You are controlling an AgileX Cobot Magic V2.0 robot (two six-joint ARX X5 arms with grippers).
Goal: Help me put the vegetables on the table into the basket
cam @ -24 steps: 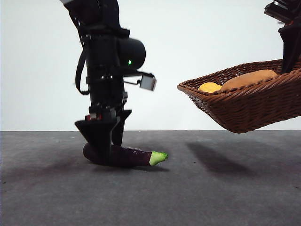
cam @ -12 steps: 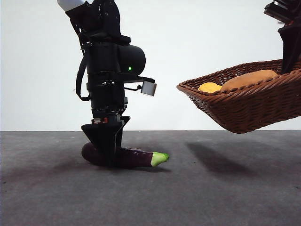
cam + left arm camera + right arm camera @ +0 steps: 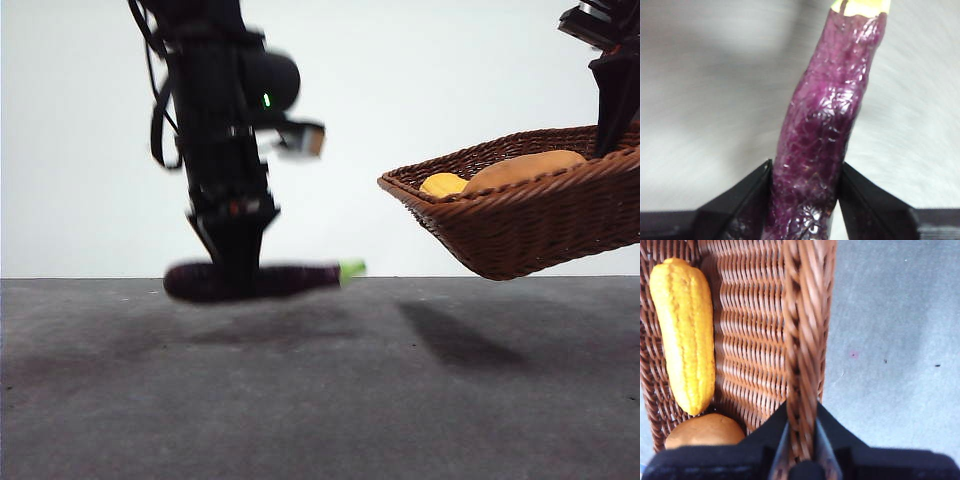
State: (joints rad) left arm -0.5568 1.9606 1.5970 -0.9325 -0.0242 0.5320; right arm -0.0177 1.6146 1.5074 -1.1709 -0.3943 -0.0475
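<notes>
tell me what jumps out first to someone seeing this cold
The left gripper holds a dark purple eggplant level, just above the table. Beside it the basket hangs tilted in the air, its rim pinched by the right gripper, with the corn cob and potato inside.

No text, labels, brands, numbers or signs readable anywhere I look, in any view
</notes>
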